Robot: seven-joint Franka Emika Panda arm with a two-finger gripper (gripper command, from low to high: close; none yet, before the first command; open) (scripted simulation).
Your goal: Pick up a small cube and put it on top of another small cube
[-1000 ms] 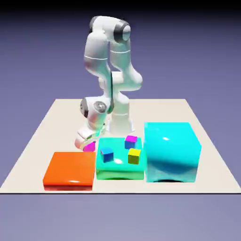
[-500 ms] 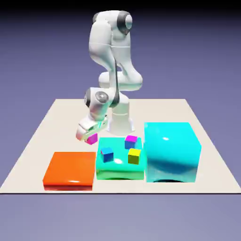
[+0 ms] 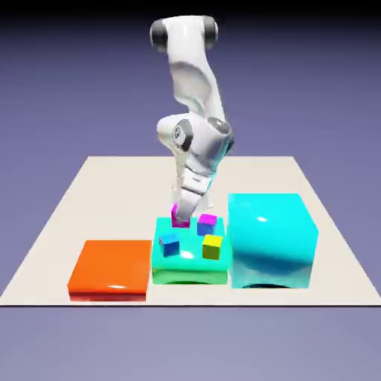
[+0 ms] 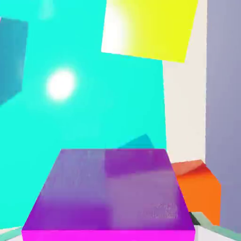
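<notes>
My gripper [image 3: 180, 215] is shut on the small cube [image 3: 180, 220], a tiny magenta-pink one, and holds it just above the back left part of the teal-green block [image 3: 187, 269]. Three other small cubes rest on that block: a blue one [image 3: 170, 244], a yellow one [image 3: 213, 246], and one with a magenta top and purple sides [image 3: 207, 223]. In the hand view the held cube [image 4: 108, 193] fills the bottom and hides my fingertips. Beyond it lie the teal surface [image 4: 94, 103] and the yellow cube [image 4: 148, 28].
A tall cyan block [image 3: 271, 238] stands against the teal-green block on the exterior view's right. A low orange block [image 3: 110, 268] lies on its left, and a corner of that orange block [image 4: 197, 188] shows in the hand view. The beige table [image 3: 74, 193] ends just in front of the blocks.
My gripper closed on the magenta-pink cube on the table behind the orange block. It lifted the cube and swung toward the exterior view's right, to above the teal-green block.
</notes>
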